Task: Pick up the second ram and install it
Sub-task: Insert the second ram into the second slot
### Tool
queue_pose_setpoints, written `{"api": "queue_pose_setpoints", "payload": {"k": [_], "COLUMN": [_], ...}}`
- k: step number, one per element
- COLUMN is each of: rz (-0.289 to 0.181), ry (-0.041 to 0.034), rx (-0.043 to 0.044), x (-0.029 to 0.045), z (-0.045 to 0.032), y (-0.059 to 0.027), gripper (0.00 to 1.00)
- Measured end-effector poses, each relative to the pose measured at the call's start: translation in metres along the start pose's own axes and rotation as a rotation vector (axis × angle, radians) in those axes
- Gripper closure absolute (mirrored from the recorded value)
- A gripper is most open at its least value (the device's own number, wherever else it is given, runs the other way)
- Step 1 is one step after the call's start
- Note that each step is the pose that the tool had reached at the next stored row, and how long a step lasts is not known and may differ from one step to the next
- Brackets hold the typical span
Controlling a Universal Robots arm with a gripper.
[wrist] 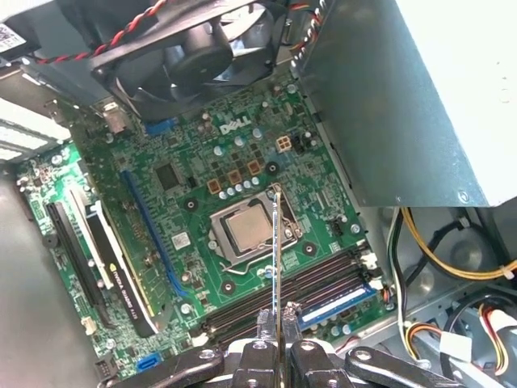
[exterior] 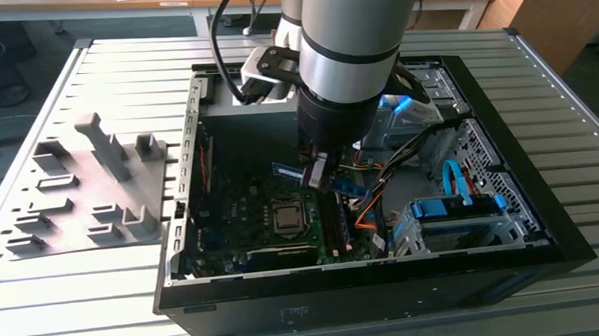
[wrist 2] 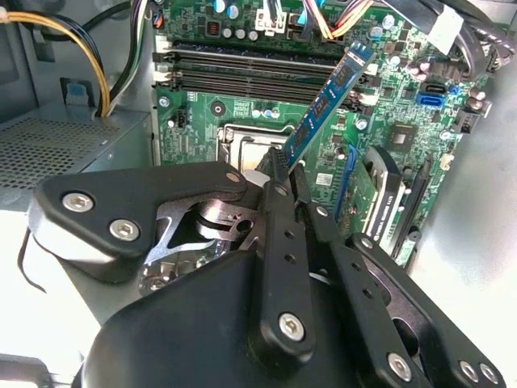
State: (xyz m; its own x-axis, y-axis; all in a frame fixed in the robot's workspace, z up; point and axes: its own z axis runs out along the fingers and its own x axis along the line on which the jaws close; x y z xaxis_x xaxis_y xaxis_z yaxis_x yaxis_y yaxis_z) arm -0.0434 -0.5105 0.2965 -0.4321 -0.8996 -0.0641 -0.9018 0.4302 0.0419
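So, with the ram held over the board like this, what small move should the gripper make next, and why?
Probably a small wrist turn. The gripper holds the second ram above the motherboard, and in the second wrist view the stick crosses the empty slot rails at an angle rather than running along them.

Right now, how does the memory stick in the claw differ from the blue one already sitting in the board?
The second ram is clamped in the gripper; the seated stick is touched by nothing. The second ram hangs in the air above the motherboard; the seated stick sits low in a slot among the black rails. Both are long, thin and blue.
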Motion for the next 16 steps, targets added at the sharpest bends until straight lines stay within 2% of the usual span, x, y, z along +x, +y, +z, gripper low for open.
{"api": "queue_pose_setpoints", "payload": {"k": [10, 16], "rz": [0.038, 0.063], "ry": [0.0028, 0.0019], "rx": [0.0045, 0.0061], "x": [0.0000, -0.0001], "z": [0.0000, 0.0000], "y": [0.0000, 0.0000], "gripper": [0.86, 0.86]}}
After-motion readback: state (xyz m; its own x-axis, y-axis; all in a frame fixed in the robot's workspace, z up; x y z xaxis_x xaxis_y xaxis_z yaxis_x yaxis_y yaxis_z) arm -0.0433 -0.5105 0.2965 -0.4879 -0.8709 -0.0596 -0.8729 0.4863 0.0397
